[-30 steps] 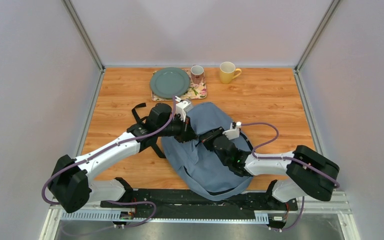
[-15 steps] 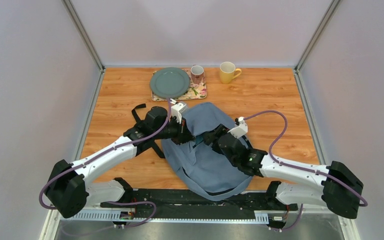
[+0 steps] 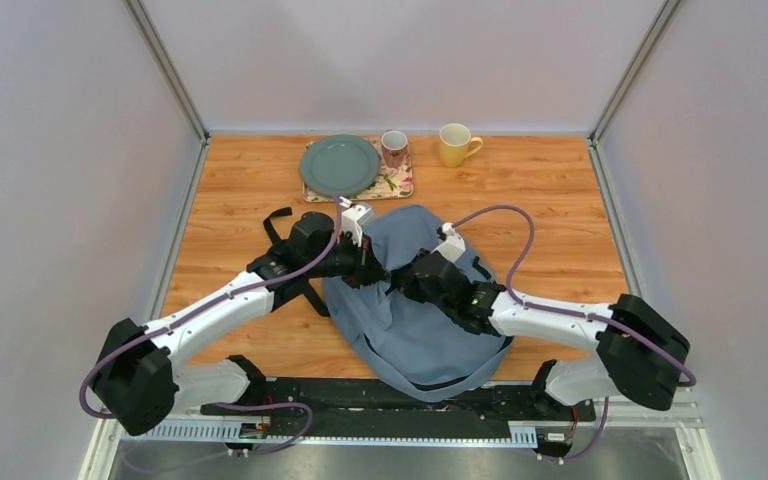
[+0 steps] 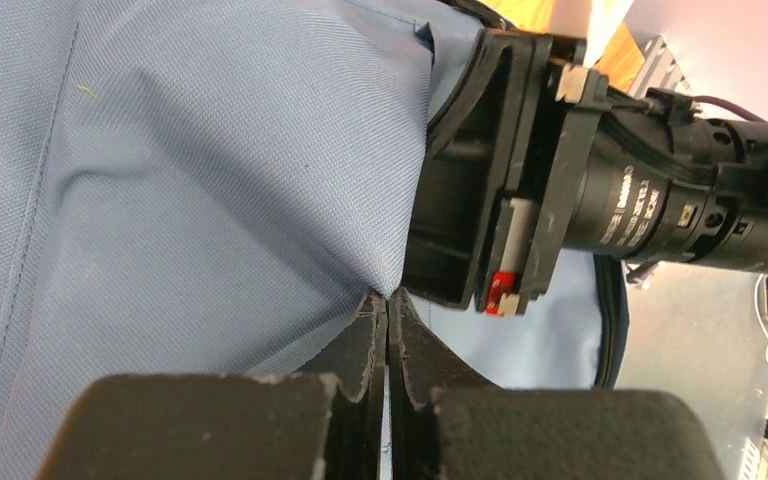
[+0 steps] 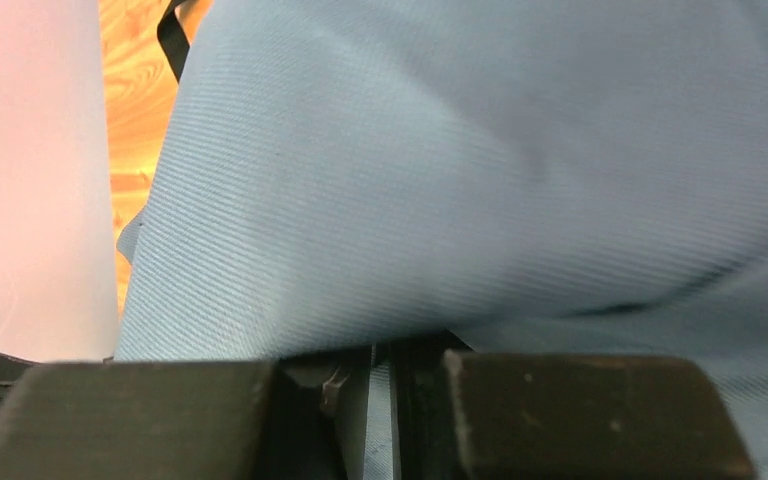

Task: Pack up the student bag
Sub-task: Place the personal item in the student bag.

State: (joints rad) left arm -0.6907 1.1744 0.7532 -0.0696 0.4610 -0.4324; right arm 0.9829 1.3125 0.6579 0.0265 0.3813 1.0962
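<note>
Lying centrally on the desk, one student bag is handled by two tools: left tool pressed together on a fabric fold, right tool nearly closed, tucked under the cloth, pinching nothing. Behind: one plate, one patterned mug, one yellow mug.

We work on a rectangular table with an orange-brown wood-grain top, its planks running left to right. Three plain, pale lilac-grey panels enclose it: the far wall, the left wall and the right wall. We note an aluminium post at the far left corner and another at the far right corner, both leaning outward in the overhead view. A thin metal edge trim borders the tabletop where it meets the walls. Along the near edge runs a grey metal strip, with a white slotted cable duct just above it. Lighting is even and diffuse, and the shadows on the wood are soft.
</note>
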